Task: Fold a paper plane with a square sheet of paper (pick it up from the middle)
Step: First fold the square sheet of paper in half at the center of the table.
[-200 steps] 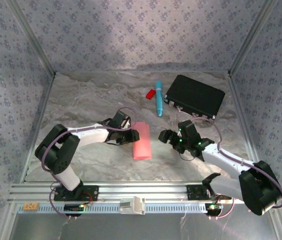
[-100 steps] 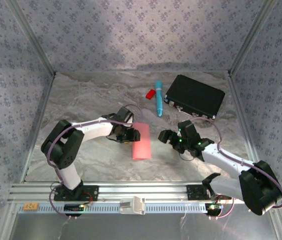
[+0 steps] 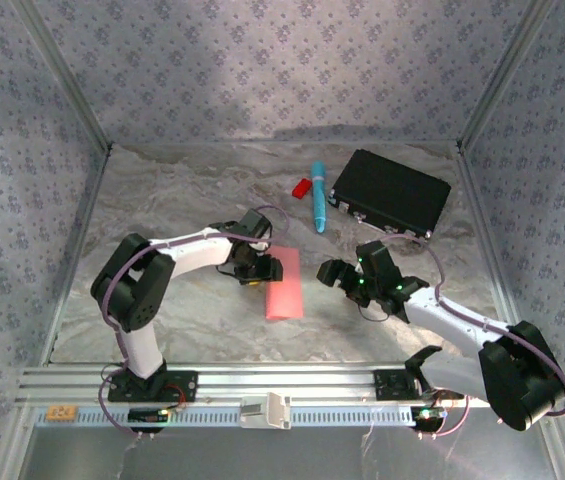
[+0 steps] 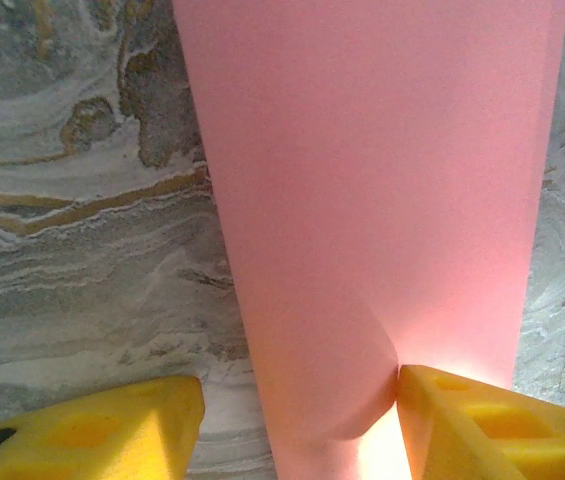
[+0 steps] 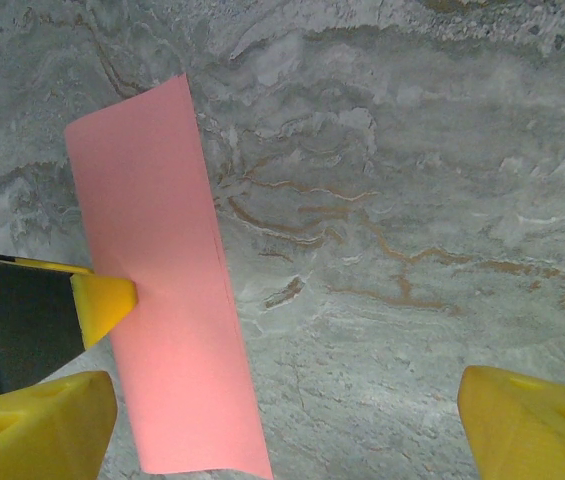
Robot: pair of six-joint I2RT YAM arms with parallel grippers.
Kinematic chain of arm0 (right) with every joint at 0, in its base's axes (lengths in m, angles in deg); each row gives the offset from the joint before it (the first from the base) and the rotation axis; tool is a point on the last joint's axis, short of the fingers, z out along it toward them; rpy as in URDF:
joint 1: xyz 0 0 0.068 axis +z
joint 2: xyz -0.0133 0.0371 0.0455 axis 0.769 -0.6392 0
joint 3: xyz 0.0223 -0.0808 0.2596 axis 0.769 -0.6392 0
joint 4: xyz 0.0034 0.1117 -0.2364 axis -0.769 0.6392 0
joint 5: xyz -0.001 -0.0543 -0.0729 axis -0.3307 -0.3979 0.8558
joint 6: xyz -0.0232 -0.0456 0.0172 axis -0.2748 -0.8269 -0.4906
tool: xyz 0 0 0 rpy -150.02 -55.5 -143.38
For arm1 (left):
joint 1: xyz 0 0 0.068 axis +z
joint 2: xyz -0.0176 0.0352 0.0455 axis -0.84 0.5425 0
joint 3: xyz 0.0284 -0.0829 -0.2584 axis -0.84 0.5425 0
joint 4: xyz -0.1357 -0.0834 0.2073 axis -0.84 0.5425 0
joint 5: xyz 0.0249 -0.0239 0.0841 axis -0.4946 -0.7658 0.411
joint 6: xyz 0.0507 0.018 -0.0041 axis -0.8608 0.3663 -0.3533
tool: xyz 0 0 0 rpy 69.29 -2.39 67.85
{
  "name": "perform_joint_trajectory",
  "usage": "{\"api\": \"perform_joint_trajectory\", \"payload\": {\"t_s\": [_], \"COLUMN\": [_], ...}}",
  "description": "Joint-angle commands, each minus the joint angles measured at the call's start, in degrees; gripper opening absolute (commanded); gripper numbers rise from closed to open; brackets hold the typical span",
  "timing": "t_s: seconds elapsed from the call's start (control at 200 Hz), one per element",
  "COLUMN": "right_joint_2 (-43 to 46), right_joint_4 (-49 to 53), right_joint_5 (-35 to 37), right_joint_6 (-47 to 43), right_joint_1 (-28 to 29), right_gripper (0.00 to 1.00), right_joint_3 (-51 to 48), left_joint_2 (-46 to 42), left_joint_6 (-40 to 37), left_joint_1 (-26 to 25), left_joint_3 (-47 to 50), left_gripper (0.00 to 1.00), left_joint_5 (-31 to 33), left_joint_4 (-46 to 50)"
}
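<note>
Item: thin pink-red sheet of paper [image 3: 284, 284], folded into a strip, mid-tabletop, long axis near-to-far. Left gripper [image 3: 259, 269] at its left edge (nearer; jaws apart, one fingertip [image 5: 104, 300] touching). Right gripper [image 3: 334, 275] spread wide, standing off rightward.

Overhead, two wrist close-ups sharing paper [image 3: 284, 287]

square sheet of paper [image 3: 284, 285] | pink, folded to a narrow strip | flat on table [image 3: 182, 190], centre

Grey marbled table [image 3: 162, 200]: pink paper sheet [image 3: 284, 288] flat, centre. Far side: red plastic piece [image 3: 302, 187], blue pen [image 3: 318, 196], black case [image 3: 392, 192].
</note>
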Motion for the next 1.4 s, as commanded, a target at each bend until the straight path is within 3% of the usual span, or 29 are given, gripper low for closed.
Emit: {"api": "perform_joint_trajectory", "payload": {"t_s": [0.0,0.26,0.974,1.394], "right_joint_2": [-0.56,-0.68,-0.46,-0.73], "right_joint_4": [0.79,1.07,1.31,1.38], "right_joint_5": [1.24,1.37,1.41,1.46], "right_joint_6": [0.56,0.74,0.74,0.73], "right_joint_1": [0.31,0.37,0.51,0.48], "right_gripper": [0.9,0.91,0.91,0.92], "right_joint_3": [1.56,1.6,1.5,1.72], "left_joint_2": [4.79,7.19,7.29,8.93], "left_joint_6": [-1.54,-1.36,0.45,-0.5], "left_joint_1": [-0.76,-2.67,-2.66,-2.83], "left_joint_3": [0.12,-2.9,-2.74,-3.37], "left_gripper": [0.58,0.59,0.54,0.57], "left_joint_5": [2.99,7.9,9.58,8.7], "left_joint_4": [0.89,4.52,3.72,3.69]}}
